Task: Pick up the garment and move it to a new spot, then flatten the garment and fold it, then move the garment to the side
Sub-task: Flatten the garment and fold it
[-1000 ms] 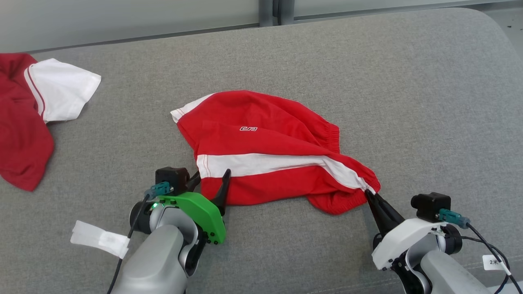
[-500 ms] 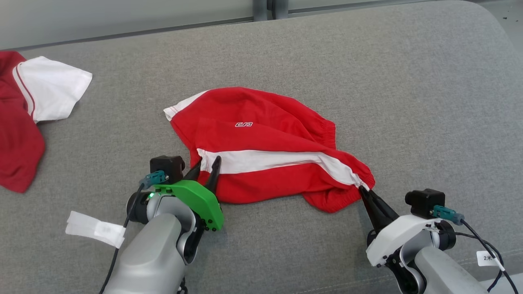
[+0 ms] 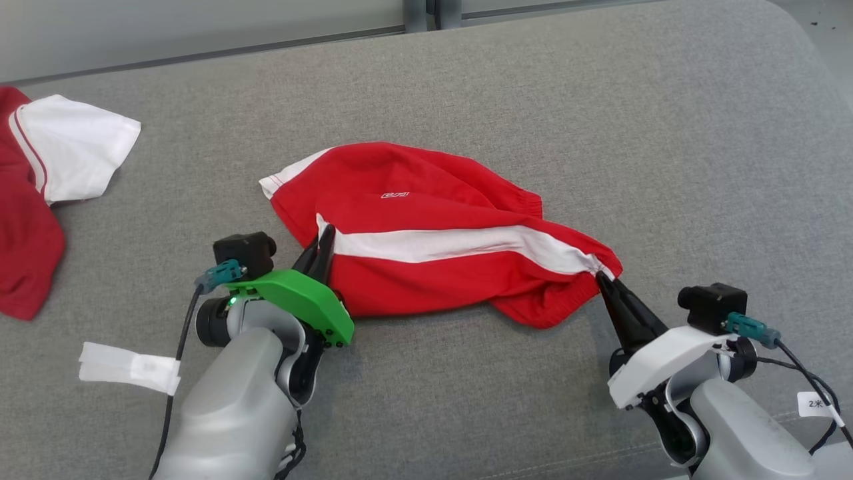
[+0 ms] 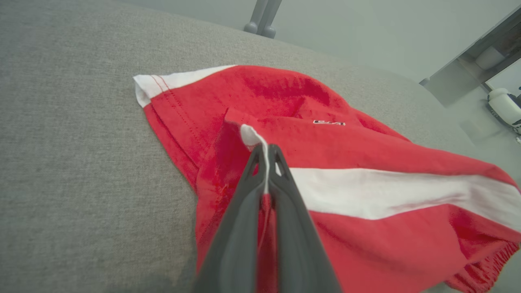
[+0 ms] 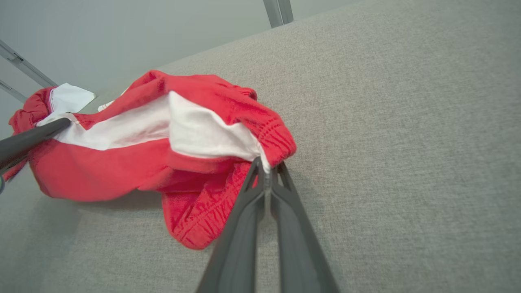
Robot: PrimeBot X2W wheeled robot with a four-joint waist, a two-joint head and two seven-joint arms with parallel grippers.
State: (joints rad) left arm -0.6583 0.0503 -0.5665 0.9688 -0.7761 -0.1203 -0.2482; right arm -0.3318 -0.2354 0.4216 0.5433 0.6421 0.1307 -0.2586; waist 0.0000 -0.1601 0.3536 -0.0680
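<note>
**Head view.** Red shorts (image 3: 433,287) with a white side stripe (image 3: 453,243), a small white logo (image 3: 394,195) and a gathered elastic waistband (image 3: 530,202). They lie crumpled near the middle of a grey upholstered surface (image 3: 633,120).
- Left gripper (image 3: 325,240), green-housed: fingers pressed together on the shorts' left edge, at the stripe's end.
- Right gripper (image 3: 603,279), white-housed: fingers pressed together on the shorts' right end, where stripe meets waistband.
- The cloth between the two grips is slightly raised along the stripe. The rest sags onto the surface.
- Second garment (image 3: 73,153), red and white: at the far left edge, well apart from the shorts.
- White tag (image 3: 130,368): hangs by the left arm's cable.

**Left wrist view.** The fingers meet on a hem corner, and a nub of white cloth pokes out past their tips. Red fabric is bunched to the right, logo facing up.

**Right wrist view.** The fingers meet on the white stripe's end beside the waistband. A fold of red cloth droops below the grip onto the surface. The other arm's dark fingers (image 5: 28,140) hold the far end of the stripe.

**Status (judged).** Both grasps are made and the pick-up is just starting, with the shorts mostly resting where they lie. Left to do: carry to a new spot, flatten, fold, move aside.
</note>
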